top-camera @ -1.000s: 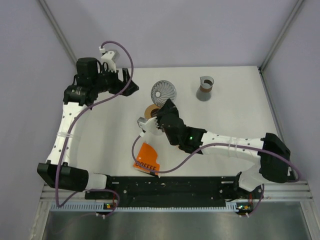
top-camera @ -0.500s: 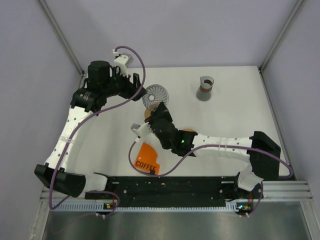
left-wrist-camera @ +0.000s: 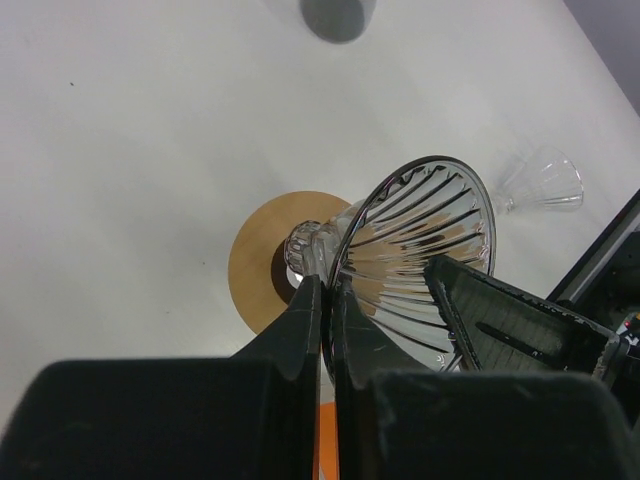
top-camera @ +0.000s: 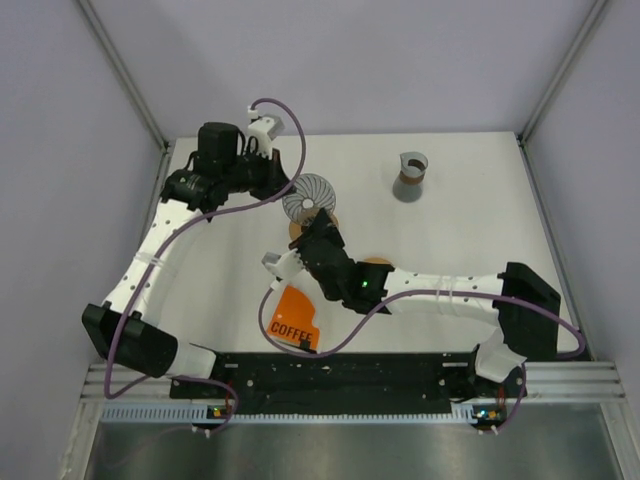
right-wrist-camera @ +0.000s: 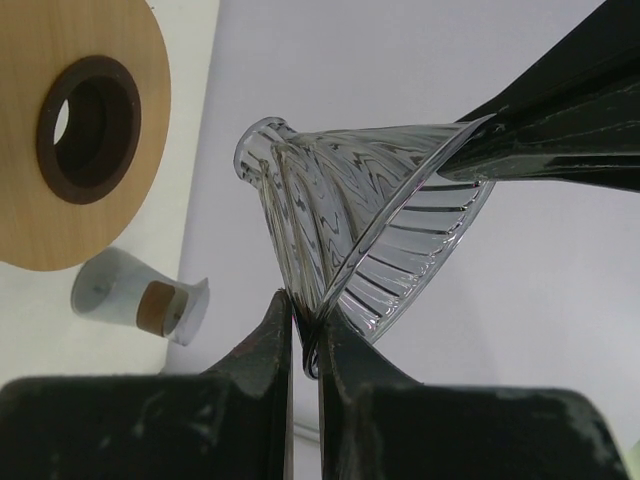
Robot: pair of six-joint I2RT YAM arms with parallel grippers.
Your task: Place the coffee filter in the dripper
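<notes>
The left gripper [left-wrist-camera: 326,300] is closed on the left rim of the dripper [left-wrist-camera: 420,240]. The right gripper [right-wrist-camera: 305,335] is pinched on its near rim. The dripper is held over the wooden ring [left-wrist-camera: 255,265], left of centre. The filter cannot be made out and is possibly inside the orange packet [top-camera: 292,318]. The dripper should stay held in the left gripper when the right grip is released.

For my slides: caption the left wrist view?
Left gripper and right gripper pinch the rim of the tilted glass dripper; wooden ring on the table beneath.
</notes>
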